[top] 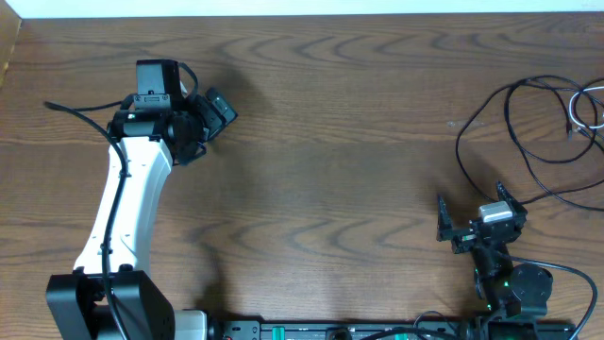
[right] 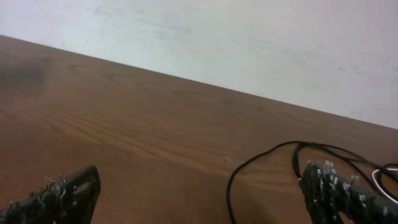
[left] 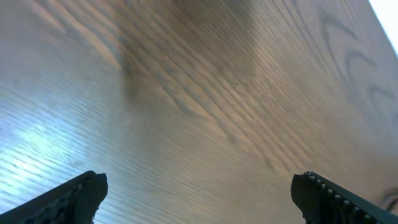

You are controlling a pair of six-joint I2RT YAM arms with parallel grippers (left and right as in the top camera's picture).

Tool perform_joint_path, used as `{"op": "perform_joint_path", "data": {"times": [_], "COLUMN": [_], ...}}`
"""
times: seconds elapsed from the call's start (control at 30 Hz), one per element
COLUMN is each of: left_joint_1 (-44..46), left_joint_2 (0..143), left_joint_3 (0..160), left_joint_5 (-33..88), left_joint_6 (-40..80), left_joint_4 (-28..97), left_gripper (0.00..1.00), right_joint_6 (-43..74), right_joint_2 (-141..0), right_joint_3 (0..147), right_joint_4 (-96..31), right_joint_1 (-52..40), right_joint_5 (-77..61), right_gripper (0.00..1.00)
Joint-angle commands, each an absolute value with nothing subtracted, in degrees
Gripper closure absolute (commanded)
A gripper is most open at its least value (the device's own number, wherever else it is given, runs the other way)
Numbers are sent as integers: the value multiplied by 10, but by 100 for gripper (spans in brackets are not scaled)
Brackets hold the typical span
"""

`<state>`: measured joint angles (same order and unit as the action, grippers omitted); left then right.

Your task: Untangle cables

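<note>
Thin black cables [top: 514, 132] loop loosely at the far right of the wooden table, with a short white cable [top: 582, 110] among them near the right edge. In the right wrist view a black cable [right: 249, 168] curves across the table between my fingers, and a bit of the white cable [right: 380, 180] shows at the right edge. My right gripper [top: 470, 219] is open and empty, just in front of the loops; it also shows in the right wrist view [right: 202, 196]. My left gripper [top: 215, 118] is open and empty at the far left, over bare wood, as the left wrist view [left: 199, 193] shows.
The left arm's white link [top: 127, 203] runs from its base [top: 104, 302] at the front left. The right arm's base [top: 517, 288] stands at the front right with thicker black cords [top: 566, 269]. A pale wall [right: 249, 43] borders the table's far edge.
</note>
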<state>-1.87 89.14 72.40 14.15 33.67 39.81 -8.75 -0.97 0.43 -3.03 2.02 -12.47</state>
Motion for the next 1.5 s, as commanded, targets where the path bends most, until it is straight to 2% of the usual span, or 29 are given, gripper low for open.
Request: {"op": "perform_joint_path", "data": {"times": [0.0, 0.27, 0.57, 0.77, 0.93, 1.27, 1.47], "left_joint_1": [-19, -19, -20, -20, -20, -18, -18], "left_joint_2": [871, 727, 404, 250, 156, 21, 1], "left_joint_3": [723, 626, 254, 67, 4, 2, 2], "left_joint_5": [115, 178, 173, 170, 164, 128, 122], "left_joint_6": [213, -25, -30, -28, -27, -28, -28], "left_joint_4": [394, 299, 27, -110, -121, 29, 30], "left_gripper": [0, 0, 0, 2, 2, 2, 2], "right_joint_6": [-77, -77, -77, -77, -77, -77, -77], "right_joint_2": [-7, -7, -7, -7, -7, -7, -7], "right_joint_3": [3, 3, 3, 3, 3, 3, 3], "right_joint_4": [-32, -32, -32, -32, -32, -32, -32], "right_joint_1": [22, 22, 22, 22, 22, 22, 22], "right_joint_5": [-132, -132, -132, -132, -132, -132, -132], "right_gripper": [1, 1, 1, 1, 1, 1, 1]}}
